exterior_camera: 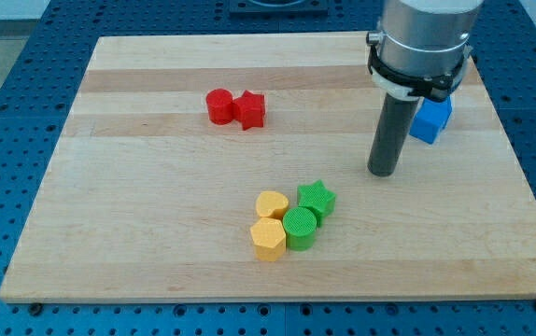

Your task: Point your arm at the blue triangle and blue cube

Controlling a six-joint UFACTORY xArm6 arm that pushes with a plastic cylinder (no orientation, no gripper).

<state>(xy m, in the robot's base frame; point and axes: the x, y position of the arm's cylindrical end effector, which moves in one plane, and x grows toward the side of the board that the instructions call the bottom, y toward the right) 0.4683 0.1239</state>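
A blue cube (430, 121) sits on the wooden board near the view's right edge, partly behind the arm. A small blue piece (448, 91) shows just above it, mostly hidden by the arm's body; its shape cannot be made out. My tip (383, 174) rests on the board to the lower left of the blue cube, a short gap away, touching no block.
A red cylinder (218, 105) and a red star (250, 109) touch at the upper middle. A yellow heart (272, 204), yellow hexagon (268, 239), green cylinder (299, 228) and green star (317, 198) cluster at the lower middle. The board (137, 205) ends near the view's right.
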